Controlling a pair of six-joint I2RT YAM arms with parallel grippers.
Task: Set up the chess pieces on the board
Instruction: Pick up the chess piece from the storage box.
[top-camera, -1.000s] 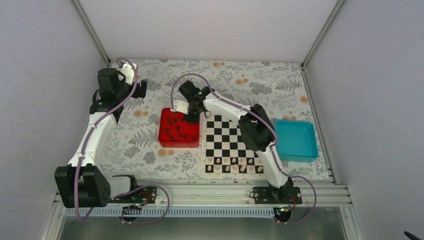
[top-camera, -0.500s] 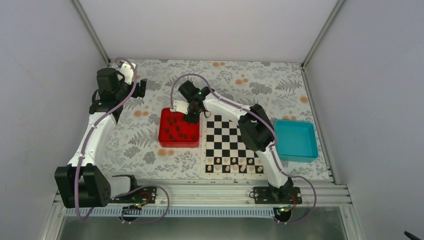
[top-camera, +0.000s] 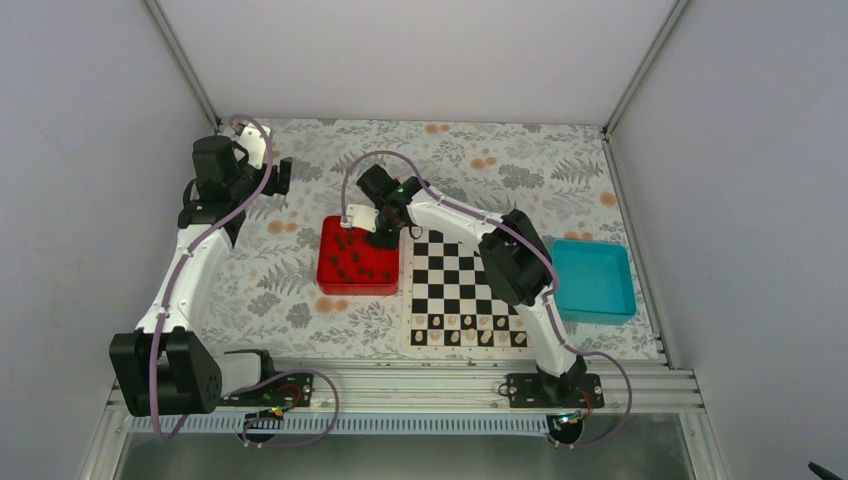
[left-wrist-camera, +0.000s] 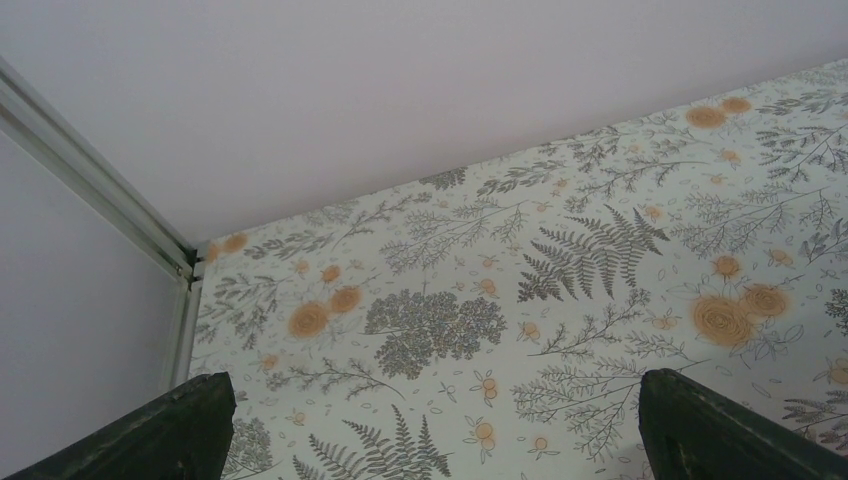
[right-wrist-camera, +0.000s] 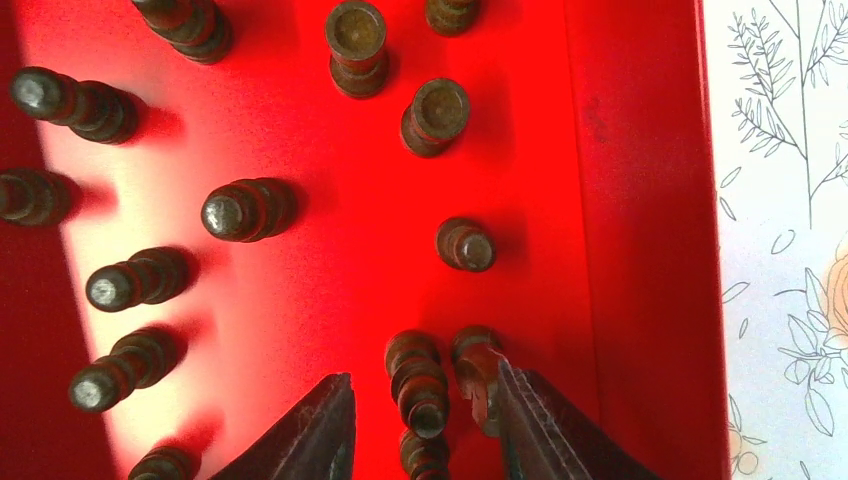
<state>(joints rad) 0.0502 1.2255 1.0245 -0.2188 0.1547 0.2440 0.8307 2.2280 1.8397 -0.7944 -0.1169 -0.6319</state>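
The board (top-camera: 466, 290) lies at centre right with pale tan pieces along its near rows. Several dark chess pieces (top-camera: 357, 258) stand in the red tray (top-camera: 332, 279) left of it. My right gripper (top-camera: 383, 236) hangs low over the tray's far right corner. In the right wrist view the right gripper (right-wrist-camera: 425, 405) is open, with two dark pieces (right-wrist-camera: 420, 383) between its fingers; one piece (right-wrist-camera: 476, 365) touches the right finger (right-wrist-camera: 530, 410). My left gripper (left-wrist-camera: 430, 420) is open and empty over the patterned cloth at the far left (top-camera: 283, 177).
A teal tray (top-camera: 592, 281) sits right of the board. Grey walls enclose the table on three sides. The metal rail with both arm bases runs along the near edge (top-camera: 400, 380).
My right gripper has shifted slightly over the tray's far right corner. The left arm has not moved.
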